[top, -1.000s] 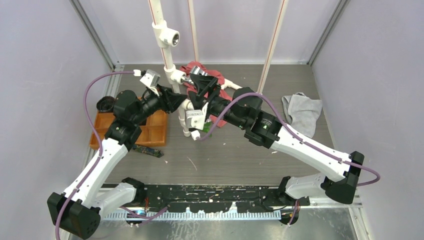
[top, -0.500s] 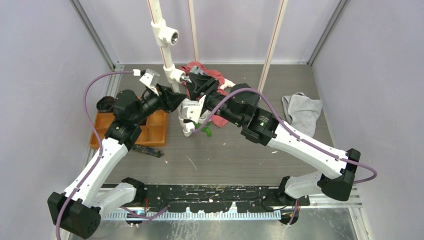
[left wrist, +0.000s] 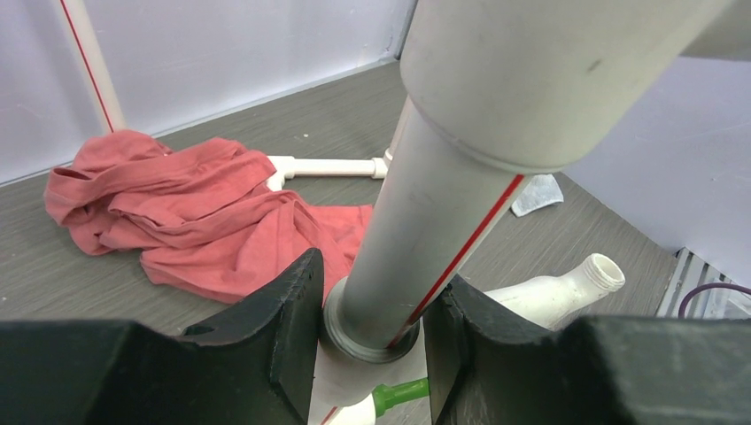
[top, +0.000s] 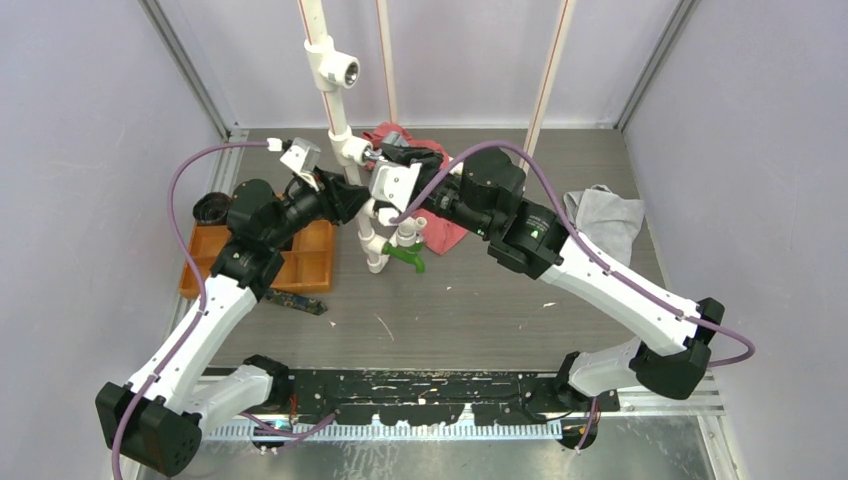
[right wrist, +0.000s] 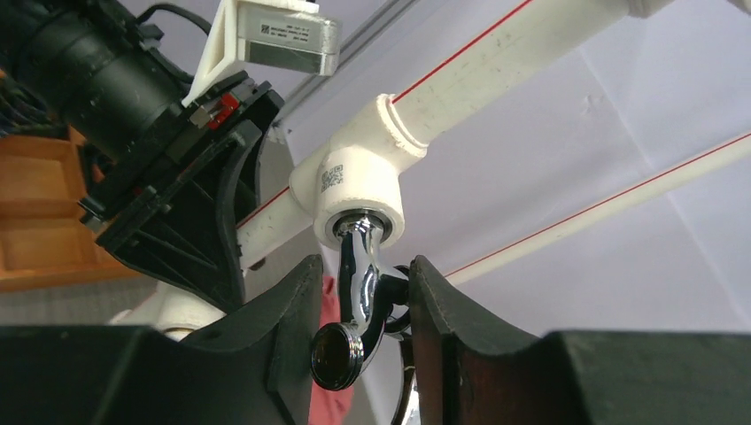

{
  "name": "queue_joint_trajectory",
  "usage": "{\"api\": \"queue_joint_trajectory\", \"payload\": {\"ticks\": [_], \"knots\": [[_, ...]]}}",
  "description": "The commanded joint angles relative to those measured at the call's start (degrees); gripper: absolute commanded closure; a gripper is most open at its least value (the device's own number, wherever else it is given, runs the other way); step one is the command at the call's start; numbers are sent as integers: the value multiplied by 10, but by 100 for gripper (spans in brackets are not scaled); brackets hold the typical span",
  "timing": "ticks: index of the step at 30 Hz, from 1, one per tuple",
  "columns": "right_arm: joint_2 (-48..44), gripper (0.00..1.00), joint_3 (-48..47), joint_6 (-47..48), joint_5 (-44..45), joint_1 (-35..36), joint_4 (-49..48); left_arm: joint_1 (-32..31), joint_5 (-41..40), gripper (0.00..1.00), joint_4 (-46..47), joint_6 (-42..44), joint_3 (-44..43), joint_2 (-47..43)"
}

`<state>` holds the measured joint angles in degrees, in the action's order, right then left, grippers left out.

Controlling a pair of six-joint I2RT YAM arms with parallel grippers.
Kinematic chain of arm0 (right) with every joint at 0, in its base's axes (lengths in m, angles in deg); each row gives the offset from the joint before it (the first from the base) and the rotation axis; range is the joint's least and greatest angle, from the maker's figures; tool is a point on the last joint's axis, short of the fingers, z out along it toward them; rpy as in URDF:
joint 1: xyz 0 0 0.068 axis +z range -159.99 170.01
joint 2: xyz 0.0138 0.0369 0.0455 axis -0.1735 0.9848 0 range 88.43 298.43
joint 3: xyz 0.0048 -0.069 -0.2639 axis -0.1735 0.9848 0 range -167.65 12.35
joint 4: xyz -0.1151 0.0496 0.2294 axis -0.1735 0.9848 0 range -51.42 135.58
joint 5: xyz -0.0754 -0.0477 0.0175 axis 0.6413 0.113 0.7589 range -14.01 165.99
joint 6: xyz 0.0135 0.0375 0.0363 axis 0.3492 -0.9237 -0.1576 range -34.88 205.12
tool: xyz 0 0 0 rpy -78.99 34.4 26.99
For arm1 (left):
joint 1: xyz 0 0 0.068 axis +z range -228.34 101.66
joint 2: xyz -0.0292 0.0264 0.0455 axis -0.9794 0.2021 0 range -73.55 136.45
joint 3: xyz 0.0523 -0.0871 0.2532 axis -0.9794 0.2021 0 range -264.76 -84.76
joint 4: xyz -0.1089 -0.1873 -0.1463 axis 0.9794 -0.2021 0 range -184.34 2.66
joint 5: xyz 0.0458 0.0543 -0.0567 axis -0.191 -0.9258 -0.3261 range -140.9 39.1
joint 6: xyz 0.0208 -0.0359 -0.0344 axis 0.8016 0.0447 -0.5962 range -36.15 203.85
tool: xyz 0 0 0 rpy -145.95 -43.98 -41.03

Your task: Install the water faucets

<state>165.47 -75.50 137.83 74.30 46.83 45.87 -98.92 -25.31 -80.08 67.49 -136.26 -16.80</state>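
Gripping the white pipe (left wrist: pixel 443 221) is the left claw (left wrist: pixel 372 312), black fingers clamped on both sides of the upright, just above a lower joint. Right claw (right wrist: pixel 361 285) is closed on the silver faucet (right wrist: pixel 359 261); faucet inlet sits in the mouth of a tee fitting (right wrist: pixel 354 190) on the pipe, spout hanging down between the fingers. Green tap (top: pixel 409 262) is at the pipe's bottom fitting, low by the bench (top: pixel 480 300). Upper tee (top: pixel 338 70) has its mouth open. Red cloth (left wrist: pixel 195 221) lies behind the pipe, white pipe pieces beside it, grey cloth (top: pixel 605 225) far right, orange tray (top: pixel 300 262) left.
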Motion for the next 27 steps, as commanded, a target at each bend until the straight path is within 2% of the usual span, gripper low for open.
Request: {"api": "queue_joint_trajectory", "payload": {"ticks": [1, 4, 6, 8, 10, 11, 12, 17, 19, 21, 22, 23, 24, 25, 27], "knots": [[-2, 86, -72, -240, -31, -24, 33, -1, 18, 84, 15, -33, -11, -1], [11, 87, -110, -302, -49, -29, 70, -1, 19, 84, 16, -34, -11, 0], [5, 85, -99, -293, -64, -29, 66, -1, 20, 85, 17, -35, -11, 0], [-18, 68, -52, -275, -55, -29, 18, -1, 21, 84, 17, -35, -10, 0], [-34, 45, -31, -261, -35, -29, -6, -1, 21, 84, 16, -35, -10, -1], [-36, 30, -36, -260, -30, -29, -1, -1, 21, 84, 16, -35, -9, -3], [-38, 25, -46, -262, -29, -29, 8, -1, 19, 84, 16, -35, -8, -4], [-89, 21, -42, -284, -60, -29, -7, -1, 18, 83, 13, -37, -10, -5], [-115, 19, -29, -303, -46, -29, -17, -1, 17, 73, 7, -37, -12, -12], [-136, 14, -17, -321, 17, -29, -17, -1, 12, 50, -8, -33, -19, -25], [-147, 8, -7, -339, 75, -29, -18, -1, 8, 34, -24, -25, -25, -34], [-157, 1, 6, -359, 196, -30, -27, -1, 3, 24, -40, -16, -31, -44], [-168, 0, 22, -379, 290, -29, -39, -1, 0, 16, -57, -5, -36, -55], [-181, 0, 40, -395, 364, -31, -47, -1, -3, 11, -77, 7, -42, -67], [-206, 0, 76, -415, 452, -43, -45, -1, -6, 4, -115, 30, -51, -91]]}}
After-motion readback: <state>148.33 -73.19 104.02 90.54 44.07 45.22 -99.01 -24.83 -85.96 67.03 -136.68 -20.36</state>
